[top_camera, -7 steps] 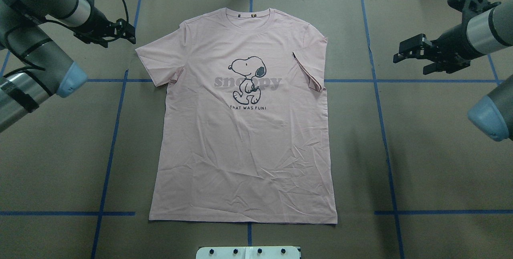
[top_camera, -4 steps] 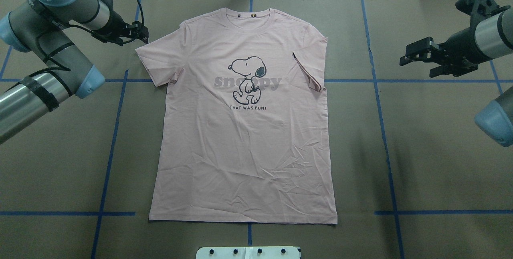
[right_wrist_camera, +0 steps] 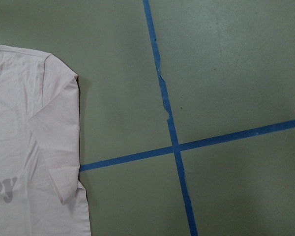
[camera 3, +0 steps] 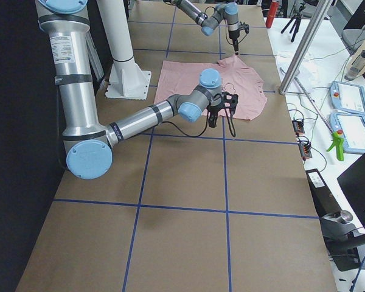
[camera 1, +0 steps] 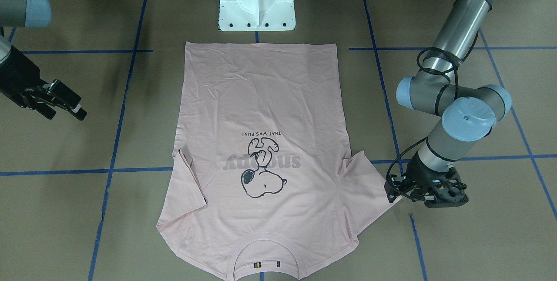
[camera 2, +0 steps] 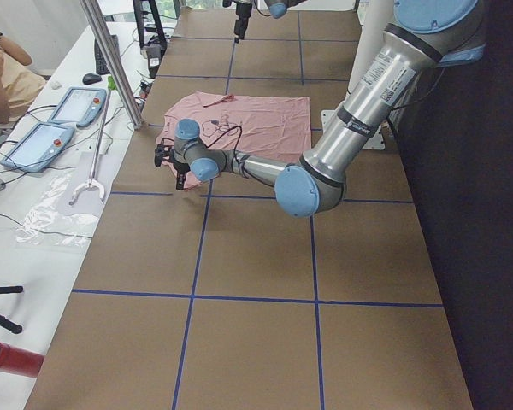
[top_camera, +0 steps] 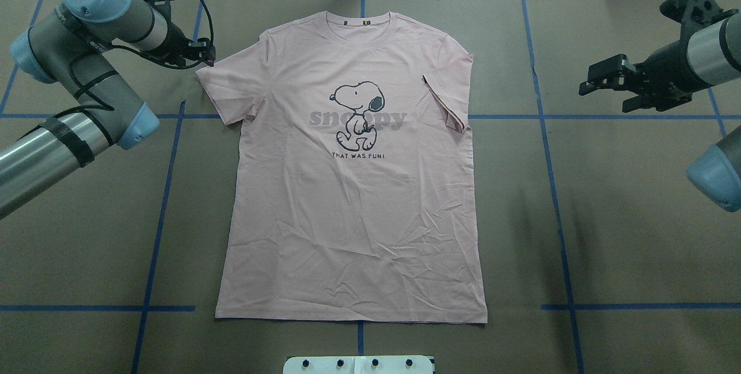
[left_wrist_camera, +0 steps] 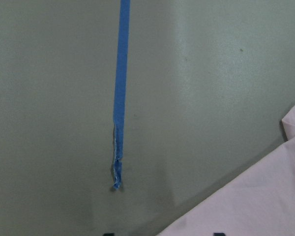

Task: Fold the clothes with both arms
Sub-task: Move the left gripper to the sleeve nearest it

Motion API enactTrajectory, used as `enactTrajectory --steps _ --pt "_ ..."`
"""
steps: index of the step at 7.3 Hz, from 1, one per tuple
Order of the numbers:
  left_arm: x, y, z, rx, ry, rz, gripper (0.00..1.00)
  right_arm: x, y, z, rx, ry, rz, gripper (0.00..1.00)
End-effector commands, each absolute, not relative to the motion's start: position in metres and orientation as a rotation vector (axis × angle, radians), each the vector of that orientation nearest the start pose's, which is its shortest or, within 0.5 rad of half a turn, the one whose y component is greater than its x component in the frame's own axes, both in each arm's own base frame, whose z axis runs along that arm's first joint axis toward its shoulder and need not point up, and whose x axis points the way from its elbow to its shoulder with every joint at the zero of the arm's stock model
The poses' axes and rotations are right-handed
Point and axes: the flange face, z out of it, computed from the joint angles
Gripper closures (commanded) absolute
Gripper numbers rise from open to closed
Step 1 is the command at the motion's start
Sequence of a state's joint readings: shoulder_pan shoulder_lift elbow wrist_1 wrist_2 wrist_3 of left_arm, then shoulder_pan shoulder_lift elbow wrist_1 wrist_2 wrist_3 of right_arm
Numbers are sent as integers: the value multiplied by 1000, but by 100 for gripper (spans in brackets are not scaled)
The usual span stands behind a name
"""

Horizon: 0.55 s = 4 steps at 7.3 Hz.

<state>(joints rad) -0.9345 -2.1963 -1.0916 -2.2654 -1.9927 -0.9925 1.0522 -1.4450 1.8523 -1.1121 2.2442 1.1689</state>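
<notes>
The light pink T-shirt (top_camera: 353, 217) lies flat on the brown table with its Snoopy print up and its collar (top_camera: 362, 19) at the far side. One sleeve (top_camera: 223, 87) is spread out on the robot's left. The other sleeve (top_camera: 448, 102) is folded in over the body. My left gripper (top_camera: 204, 54) hangs open just beside the spread sleeve's outer corner, also seen in the front-facing view (camera 1: 394, 187). The left wrist view shows that sleeve's edge (left_wrist_camera: 265, 206) at the lower right. My right gripper (top_camera: 596, 77) is open and empty, well clear of the shirt's right side.
Blue tape lines (top_camera: 168, 189) grid the brown table cover. The white pedestal base (camera 1: 256, 2) stands at the shirt's hem side. A white bench with teach pendants (camera 2: 47, 128), a metal post (camera 2: 111, 60) and a seated person (camera 2: 4, 73) run along the far side.
The left arm swung in, bringing its gripper rightward to the spread sleeve's corner. The right gripper drifted slightly outward. The shirt has not moved.
</notes>
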Motion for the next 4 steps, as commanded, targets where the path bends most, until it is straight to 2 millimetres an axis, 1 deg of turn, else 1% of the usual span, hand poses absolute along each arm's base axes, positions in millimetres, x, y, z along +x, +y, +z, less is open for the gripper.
enactTrajectory --steps 1,3,4 --pt "385 -674 438 278 871 -153 40 -202 -503 401 87 -1043 303 0" --pt "385 -675 444 271 864 -155 40 -201 -504 400 91 -1045 303 0" --pt "390 -674 442 272 863 -152 40 -201 -504 401 89 -1044 305 0"
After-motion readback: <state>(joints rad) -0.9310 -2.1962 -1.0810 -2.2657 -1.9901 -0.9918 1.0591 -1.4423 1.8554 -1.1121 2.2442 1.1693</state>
